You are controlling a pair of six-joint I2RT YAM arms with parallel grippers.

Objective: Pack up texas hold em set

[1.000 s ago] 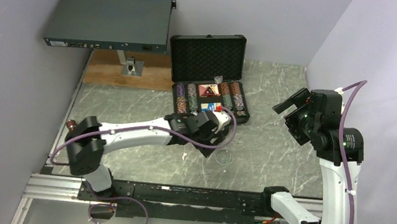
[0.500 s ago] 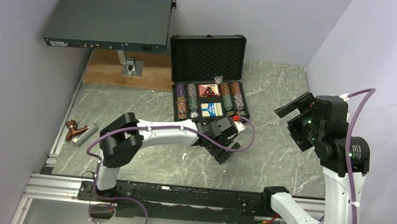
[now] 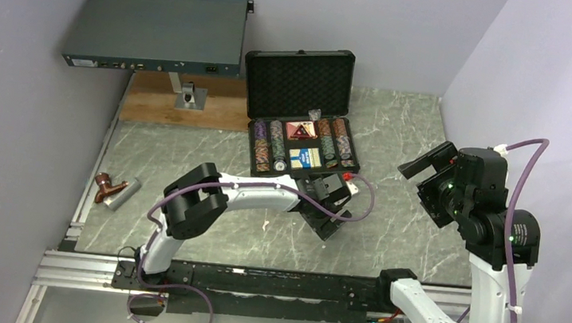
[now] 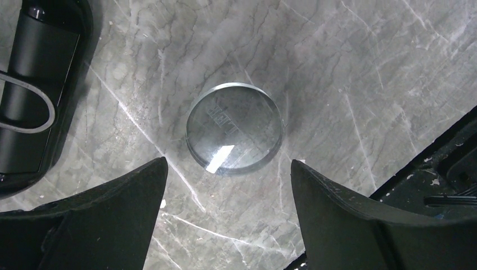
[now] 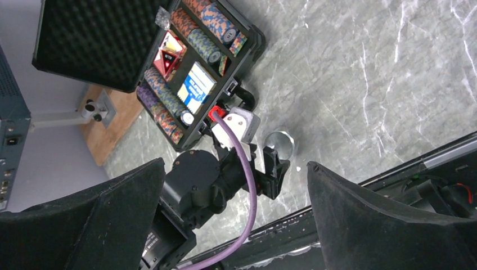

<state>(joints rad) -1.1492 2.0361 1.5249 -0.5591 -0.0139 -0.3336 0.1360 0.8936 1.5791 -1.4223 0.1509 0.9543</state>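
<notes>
Logged a rightward swing of the left arm over the last second, carrying the left gripper [image 4: 228, 171] from the front of the briefcase [image 3: 297, 82] to directly above the clear disc [image 4: 234, 128], which lay uncovered a second ago; logged also a slight outward drift of the right arm. Found the left fingers [image 4: 101, 219] spread wide, one on each side of the disc and apart from it, holding nothing. Found the disc lying flat on the marble table [image 4: 365, 67], just in front of the case and not touching it. Found the right gripper [image 5: 236, 166] raised well off to the right, spread wide and empty. Found the briefcase open toward the back of the table, lid upright, with chip rows [image 5: 209, 29], a blue card deck [image 5: 197, 85] and the red triangle [image 5: 169, 58] seated in the tray. Judged the step in hand: pickup of a loose piece, the disc. Judged the next move: descend, close squarely across the low, slick-looking rim, then lift and carry to a free slot in the tray. Checked writing: faint etched lettering across the disc face, not legible; print on the deck too small to read; no brand made out
</notes>
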